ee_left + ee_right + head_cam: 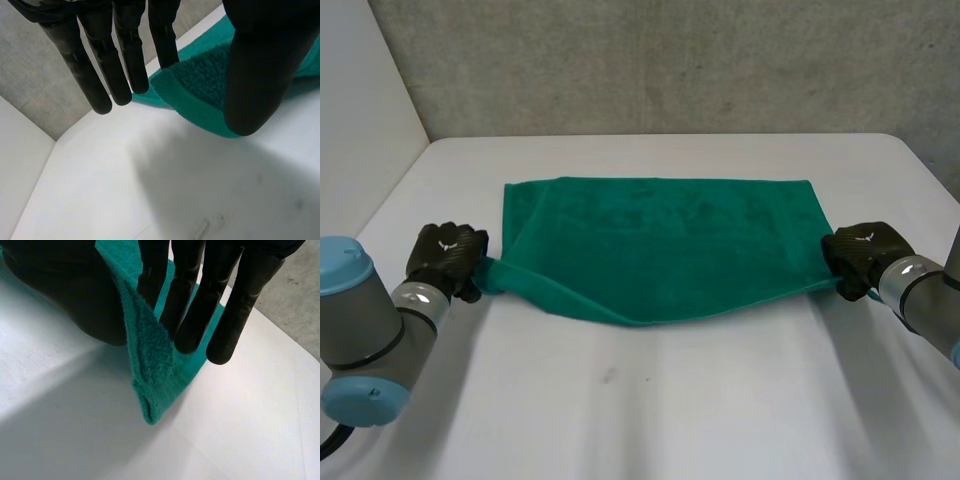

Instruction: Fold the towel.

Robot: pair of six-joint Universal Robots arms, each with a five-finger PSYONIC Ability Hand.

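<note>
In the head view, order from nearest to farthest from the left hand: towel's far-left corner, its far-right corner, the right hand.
1. Far-left corner, just beyond the left hand.
2. Far-right corner, across the towel.
3. Right hand, opposite end.

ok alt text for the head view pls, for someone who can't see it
A green towel is pinched by its two near corners, one in the left hand, one in the right hand, above a white table. Its near edge sags between them; its far edge lies flat.
</note>
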